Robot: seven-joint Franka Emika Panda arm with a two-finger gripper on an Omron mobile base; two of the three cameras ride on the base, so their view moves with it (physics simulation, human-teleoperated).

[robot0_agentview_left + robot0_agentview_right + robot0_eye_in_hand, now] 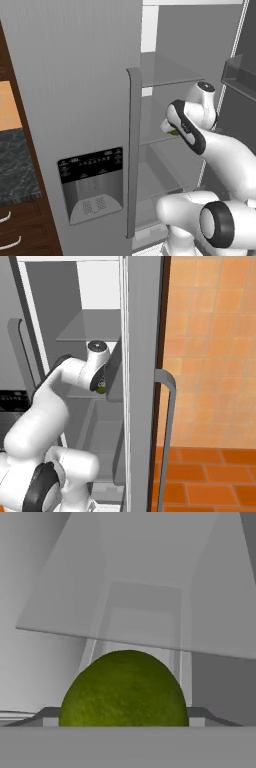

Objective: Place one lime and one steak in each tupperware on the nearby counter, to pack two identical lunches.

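Note:
A yellow-green lime (124, 689) is held in the hand, inside the open fridge. My gripper (124, 719) is closed on it, with a dark fingertip (47, 714) on each side. From the base views the lime (173, 132) (101, 389) peeks out under the white hand at a middle glass shelf. A strip of the marbled counter (15, 165) lies at the far left. The steak and the tupperware are out of view.
The shut grey fridge door (75, 100) with its dispenser (92, 185) and long handle (132, 150) stands left of the arm. Glass shelves (135, 602) run above the lime. An open door with a bin (240, 75) is on the right.

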